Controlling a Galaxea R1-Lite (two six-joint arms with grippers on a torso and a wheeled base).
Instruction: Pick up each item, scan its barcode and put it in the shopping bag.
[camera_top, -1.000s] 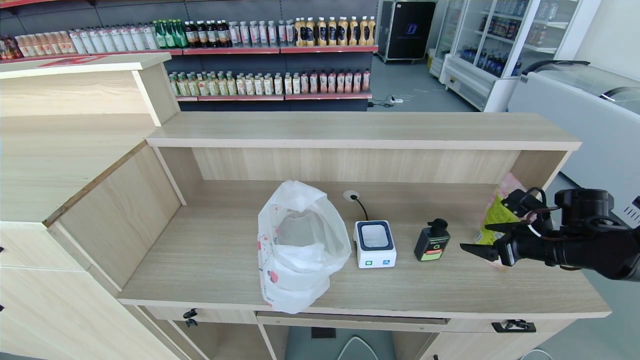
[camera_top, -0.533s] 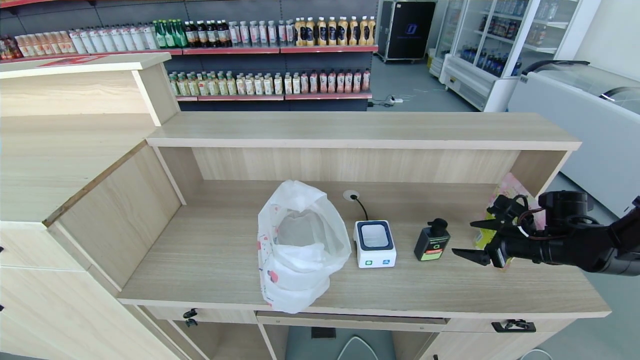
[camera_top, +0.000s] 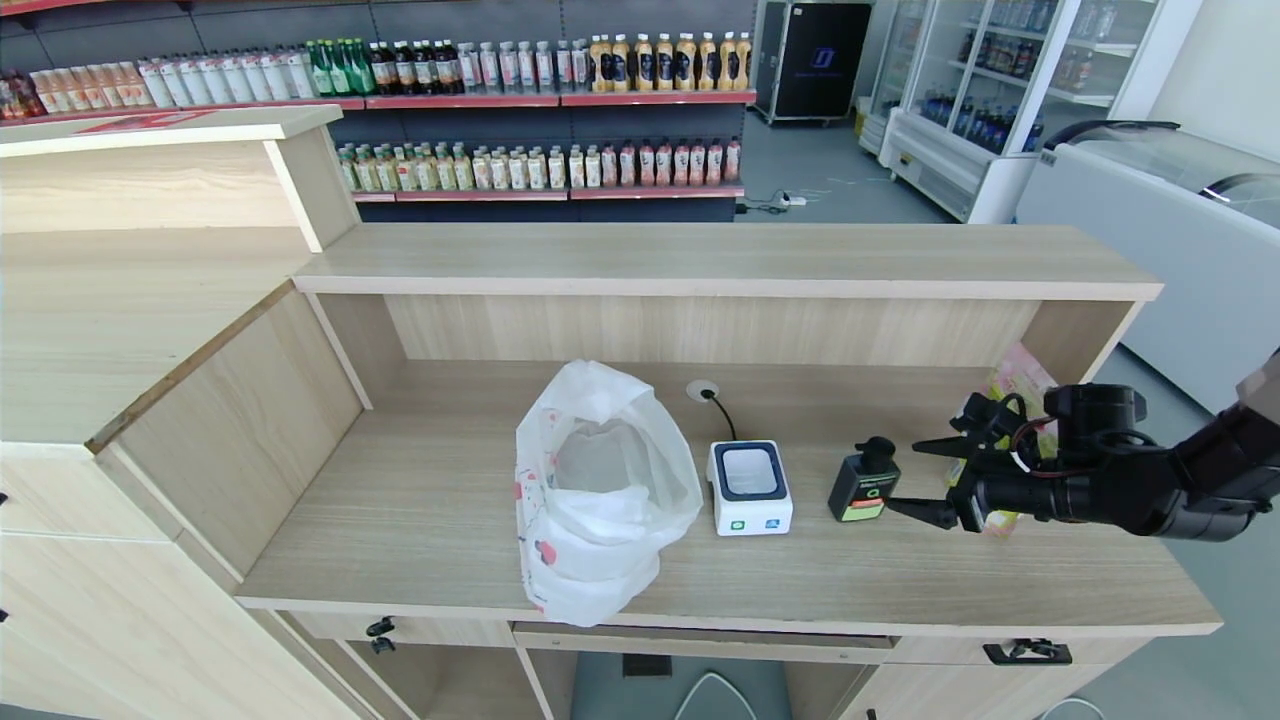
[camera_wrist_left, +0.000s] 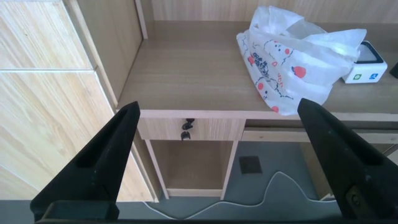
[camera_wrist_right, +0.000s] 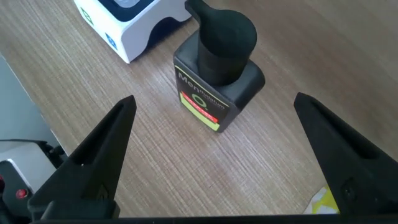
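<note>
Black pump bottle (camera_top: 864, 482) stands just ahead of your right tool (camera_top: 903, 477).
Your right tool's fingers are spread wide, clear of the upright bottle. Beyond it on the bench (camera_top: 400, 500) sit the scanner (camera_top: 749, 487), then the shopping bag (camera_top: 600, 490). Your left tool (camera_wrist_left: 217, 106) is also spread, with the bag well ahead.

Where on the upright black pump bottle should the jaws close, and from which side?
Probably grip the black pump bottle across its blocky body, below the narrower pump head. Come from the robot's right, where the open right gripper faces it; the white scanner box stands on its other side.
</note>
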